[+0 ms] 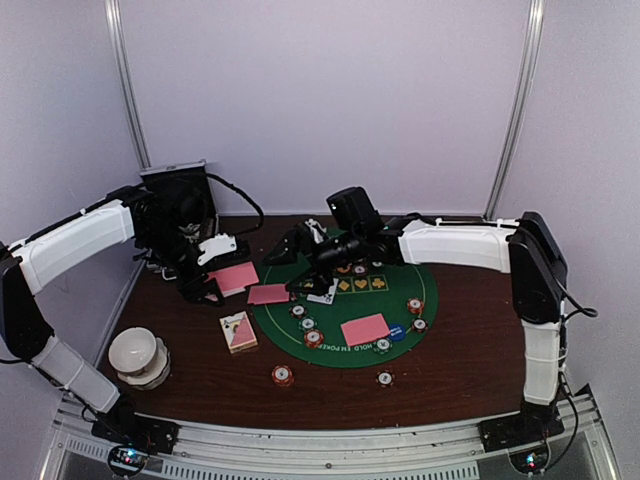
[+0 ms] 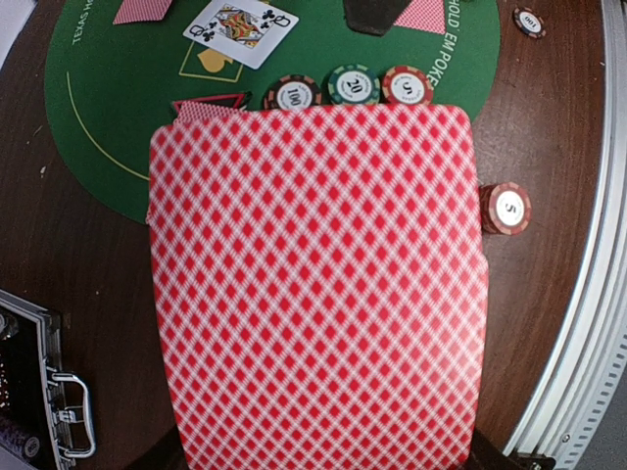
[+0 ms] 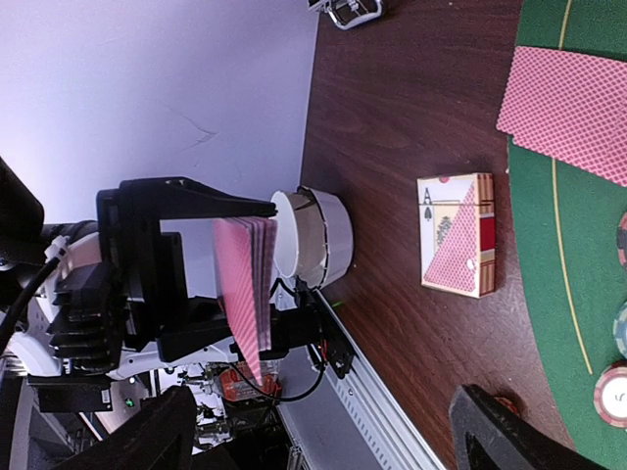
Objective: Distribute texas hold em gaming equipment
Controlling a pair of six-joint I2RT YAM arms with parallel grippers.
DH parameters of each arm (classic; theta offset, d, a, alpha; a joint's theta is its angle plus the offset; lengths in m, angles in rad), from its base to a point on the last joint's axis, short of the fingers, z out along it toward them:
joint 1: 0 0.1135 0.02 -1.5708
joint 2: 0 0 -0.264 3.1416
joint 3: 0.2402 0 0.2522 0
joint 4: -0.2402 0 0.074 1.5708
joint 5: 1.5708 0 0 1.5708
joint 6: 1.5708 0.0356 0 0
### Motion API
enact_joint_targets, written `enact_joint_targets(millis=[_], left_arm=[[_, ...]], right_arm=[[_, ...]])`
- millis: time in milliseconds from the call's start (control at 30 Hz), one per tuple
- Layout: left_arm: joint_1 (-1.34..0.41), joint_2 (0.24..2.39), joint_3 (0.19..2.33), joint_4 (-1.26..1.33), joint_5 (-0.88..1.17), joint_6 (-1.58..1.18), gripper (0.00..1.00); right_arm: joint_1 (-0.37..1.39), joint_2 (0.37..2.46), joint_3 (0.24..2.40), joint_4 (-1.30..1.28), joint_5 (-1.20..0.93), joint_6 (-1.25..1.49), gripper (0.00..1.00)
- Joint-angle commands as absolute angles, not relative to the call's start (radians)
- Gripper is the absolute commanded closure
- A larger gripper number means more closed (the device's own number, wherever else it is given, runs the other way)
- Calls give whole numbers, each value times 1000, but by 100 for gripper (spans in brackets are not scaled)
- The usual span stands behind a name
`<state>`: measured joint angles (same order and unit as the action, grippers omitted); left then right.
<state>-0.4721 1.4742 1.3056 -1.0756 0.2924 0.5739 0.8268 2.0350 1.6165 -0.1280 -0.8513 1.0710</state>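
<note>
My left gripper (image 1: pixel 213 272) is shut on a deck of pink-backed cards (image 1: pixel 236 277) held above the table left of the green felt mat (image 1: pixel 345 352). The deck (image 2: pixel 318 284) fills the left wrist view and shows edge-on in the right wrist view (image 3: pixel 243 294). My right gripper (image 1: pixel 291 267) is open and empty over the mat's left edge, its fingers (image 3: pixel 495 431) spread wide. Pink cards (image 1: pixel 365 329) (image 1: pixel 268 294) and a face-up queen (image 2: pixel 240 24) lie on the mat. Striped chips (image 2: pixel 353 86) and a blue disc (image 1: pixel 397 331) lie there too.
A card box (image 1: pixel 238 331) lies left of the mat. A white bowl (image 1: pixel 138 355) stands at the near left. A black case (image 1: pixel 180 205) stands at the back left. Loose chips (image 1: pixel 283 375) (image 1: pixel 384 378) lie near the front edge.
</note>
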Motion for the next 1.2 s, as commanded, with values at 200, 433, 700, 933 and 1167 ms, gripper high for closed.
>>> enact_joint_targets(millis=[200, 433, 700, 933, 1167], left_arm=[[-465, 1468, 1339, -1075, 324, 583, 100], [-465, 1468, 1341, -1076, 327, 584, 100], [-465, 1467, 1339, -1081, 326, 585, 100], [-465, 1464, 1333, -1081, 326, 588, 100], [-465, 1467, 1331, -1082, 324, 588, 100]], right_arm=[[875, 2110, 1703, -9, -904, 1149, 7], [898, 2170, 1772, -7, -925, 1163, 9], [907, 2223, 1819, -3, -946, 1180, 23], [891, 2212, 1815, -14, -948, 1164, 35], [874, 2185, 1802, -3, -954, 1180, 52]])
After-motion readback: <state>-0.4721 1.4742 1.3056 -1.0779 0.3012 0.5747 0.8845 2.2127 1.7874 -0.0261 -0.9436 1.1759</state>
